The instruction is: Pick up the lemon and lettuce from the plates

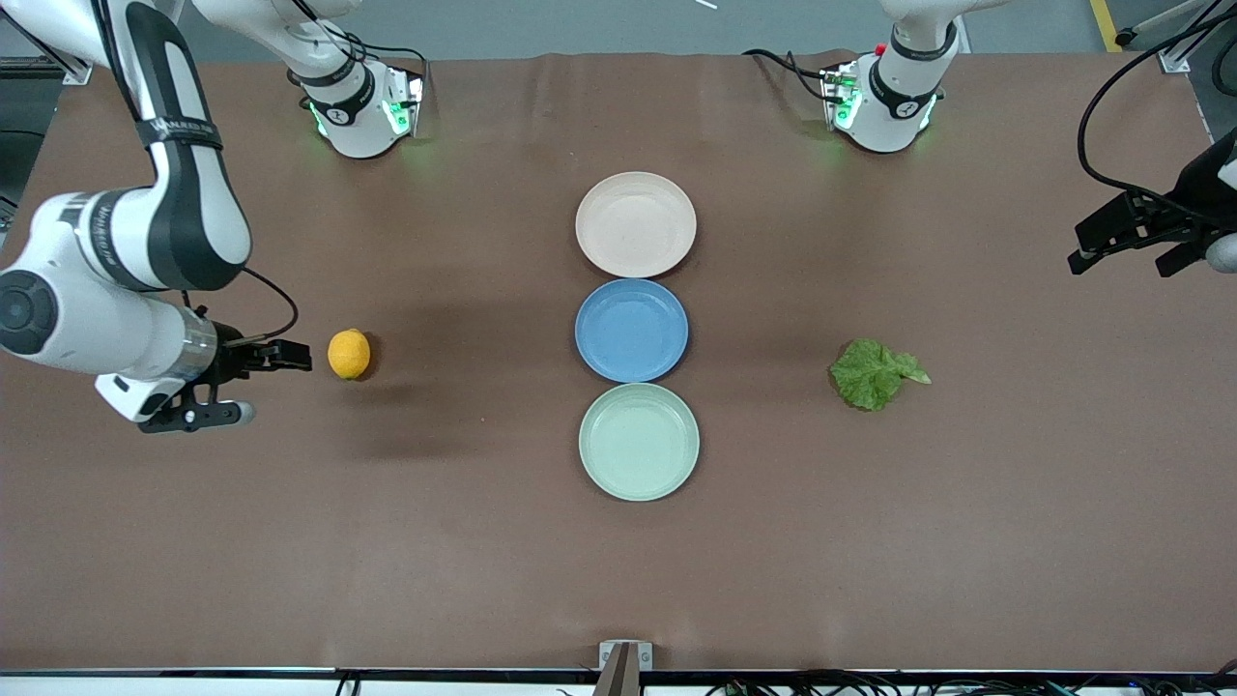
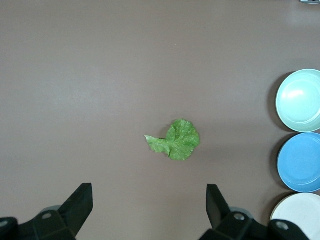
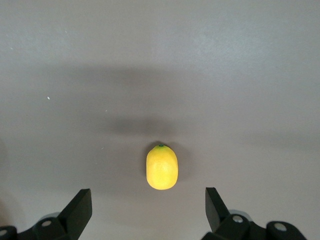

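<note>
**Spotter:** Two grippers, and you have both spread wide with nothing between the fingers. Your right gripper (image 1: 246, 385) hangs well above the bare table (image 1: 464, 541) at the right arm's end, near the lemon (image 1: 349, 354). Your left gripper (image 1: 1126, 242) hangs over the table's edge at the left arm's end, well apart from the lettuce (image 1: 876, 373).

**Operator:** So where do the task's things lie?

**Spotter:** Neither lies on a plate. You see the lemon on the cloth toward the right arm's end, the lettuce flat on the cloth toward the left arm's end.

**Operator:** What could go wrong from here?

**Spotter:** My guess: the lemon is smooth and oval, so if one of your fingers touches it first, it rolls off. The right wrist view shows it (image 3: 162, 167) roughly centred ahead of the open jaws, which helps. The lettuce (image 2: 174, 140) is thin and flat; your fingertips may scrape the table and only crumple or tear a ragged edge, or close above it on nothing.

**Operator:** And the count?

**Spotter:** One lemon. Three plates in a row mid-table, all empty: the beige-pink plate (image 1: 636, 224) farthest from the front camera, the blue plate (image 1: 631, 331) between, the mint green plate (image 1: 639, 442) nearest. One lettuce leaf.
</note>
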